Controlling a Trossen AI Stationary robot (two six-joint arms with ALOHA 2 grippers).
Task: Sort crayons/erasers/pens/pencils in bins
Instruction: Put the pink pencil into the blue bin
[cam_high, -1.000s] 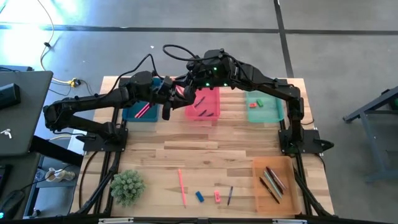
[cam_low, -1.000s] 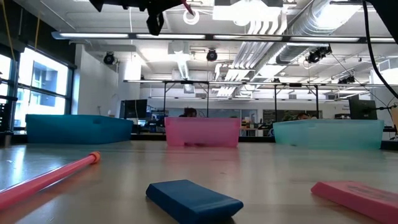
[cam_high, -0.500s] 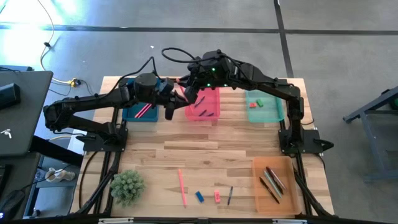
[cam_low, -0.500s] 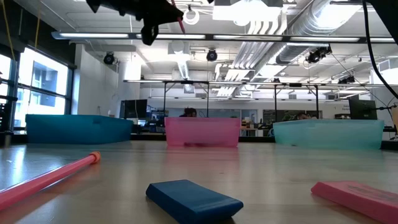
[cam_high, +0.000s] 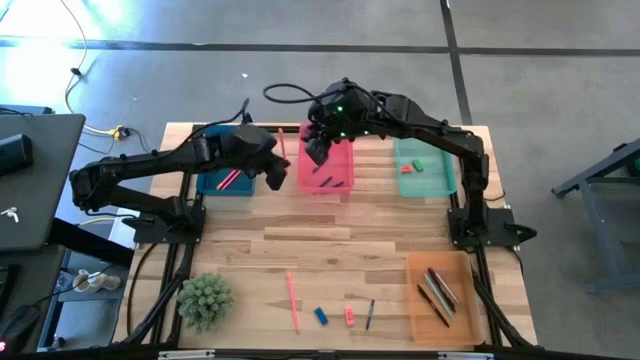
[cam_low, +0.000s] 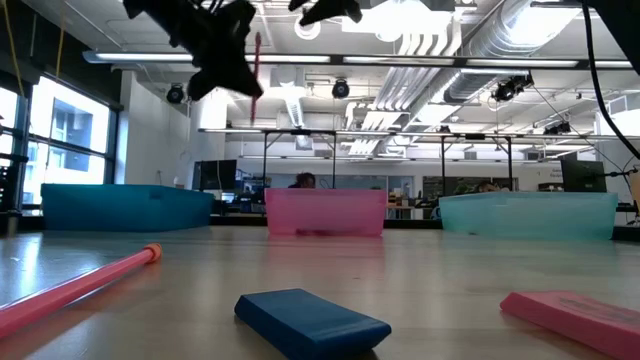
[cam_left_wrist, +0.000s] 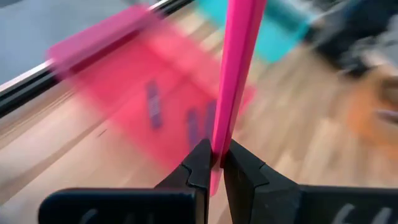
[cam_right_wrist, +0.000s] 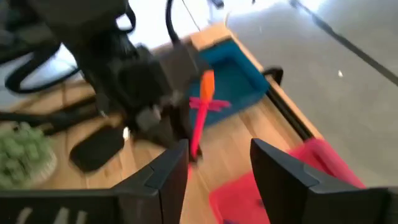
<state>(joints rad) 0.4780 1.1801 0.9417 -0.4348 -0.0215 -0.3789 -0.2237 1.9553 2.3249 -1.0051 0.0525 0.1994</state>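
A pink stick (cam_high: 281, 141) with an orange end (cam_right_wrist: 207, 81) is up in the air between the dark blue bin (cam_high: 222, 178) and the pink bin (cam_high: 330, 172). My left gripper (cam_left_wrist: 212, 163) is shut on it and also shows in the low view (cam_low: 226, 52). My right gripper (cam_right_wrist: 217, 171) stands open just beside it over the pink bin (cam_right_wrist: 292, 180), touching nothing. A teal bin (cam_high: 423, 170) with erasers stands at the far right. An orange bin (cam_high: 440, 292) with sticks sits at the near right. My left gripper pinches the pink stick near one end (cam_left_wrist: 217, 149) between its two fingers, which lie across it. A short stub (cam_left_wrist: 213, 184) sticks out past the fingers on one side, and the long part (cam_left_wrist: 239, 56) reaches away from them. The stick is lifted clear of the table and bins.
Near the front edge lie a long pink stick (cam_high: 292, 300), a blue eraser (cam_high: 321, 316), a pink eraser (cam_high: 350, 316) and a dark pen (cam_high: 369, 314). A green plant (cam_high: 205, 298) stands at the near left. The pink bin holds a few small sticks (cam_left_wrist: 152, 106).
My right gripper has opened, let go of the pink stick and drawn back toward the table's right, over the pink bin. My left gripper keeps the stick and has gone a little left and down; the stick has swung round in its hold.
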